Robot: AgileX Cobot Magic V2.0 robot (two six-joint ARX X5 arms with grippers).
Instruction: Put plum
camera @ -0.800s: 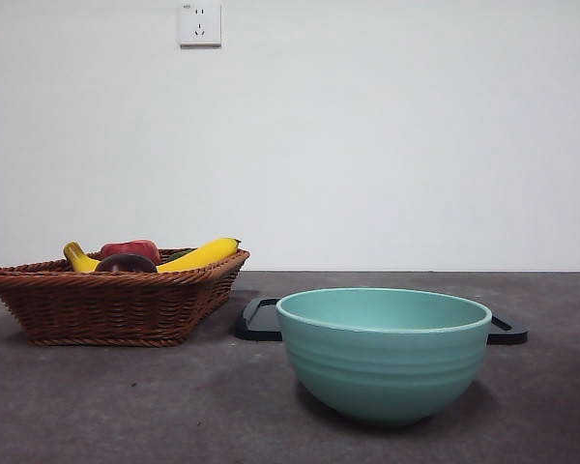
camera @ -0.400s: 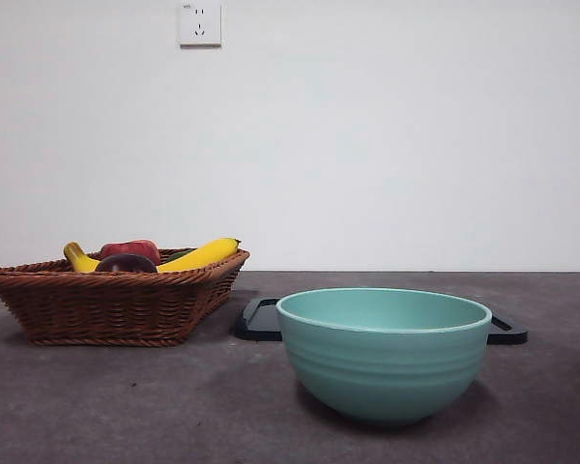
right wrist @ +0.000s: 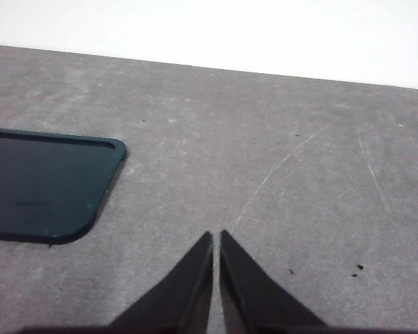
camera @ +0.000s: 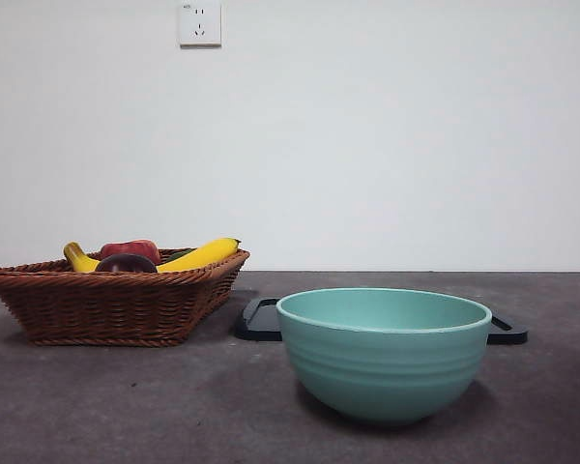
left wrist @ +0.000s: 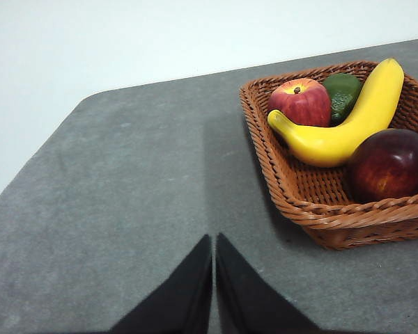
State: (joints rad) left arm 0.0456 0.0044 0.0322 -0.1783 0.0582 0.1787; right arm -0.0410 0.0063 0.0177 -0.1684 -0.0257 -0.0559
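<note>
Both arms wait clear of the fruit: left pincer (left wrist: 213,278) and right pincer (right wrist: 216,275) each pressed closed, holding nothing, over bare counter (left wrist: 125,209). Teal bowl (camera: 384,353) stands nearest the counter's front edge, likely the drop target. Plum (left wrist: 389,165) lies untouched in the wicker basket (left wrist: 313,209) toward the left edge, beside the banana (left wrist: 348,122), well apart from the left pincer.

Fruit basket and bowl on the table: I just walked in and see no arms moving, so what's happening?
Nothing is being handled yet. The plum lies in the wicker basket with a banana, a red apple and a green fruit. The left gripper hangs shut beside the basket; the right gripper, also shut, is near a dark tray. The teal bowl stands in front.
</note>
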